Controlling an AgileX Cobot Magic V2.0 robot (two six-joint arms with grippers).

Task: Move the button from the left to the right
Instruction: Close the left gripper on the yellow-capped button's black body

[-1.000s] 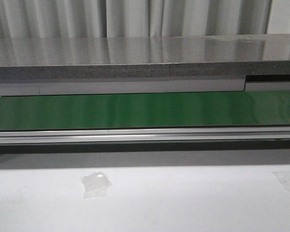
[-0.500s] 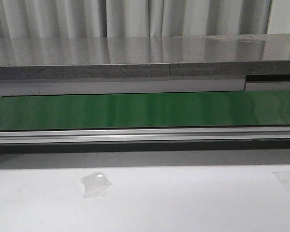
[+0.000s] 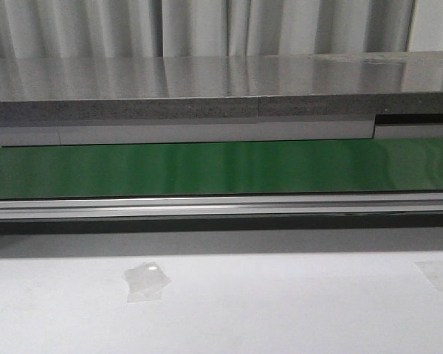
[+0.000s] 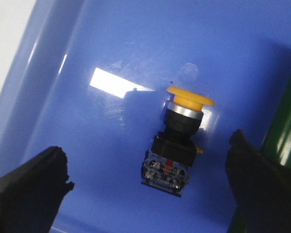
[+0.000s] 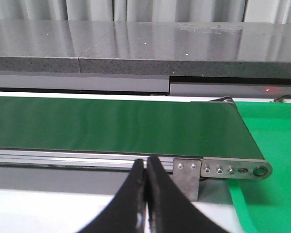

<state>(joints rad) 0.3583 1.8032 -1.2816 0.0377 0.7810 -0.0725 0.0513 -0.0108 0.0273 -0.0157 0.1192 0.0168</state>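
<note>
the button (image 4: 177, 138) lies on its side in the tray (image 4: 102, 145); conveyor belt (image 3: 221, 168) behind the table (image 3: 280, 310).

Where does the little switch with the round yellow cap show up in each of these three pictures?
Front view: not in it.
Left wrist view: the yellow-capped push-button switch lies on its side in a blue plastic tray, between the open fingers of the left gripper.
Right wrist view: not in it.
Shared landmark: the green conveyor belt.

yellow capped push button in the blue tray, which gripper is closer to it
Left. The left gripper hangs open right over the yellow-capped black push button in the blue tray; the right gripper is shut near the green conveyor belt, no button visible there.
</note>
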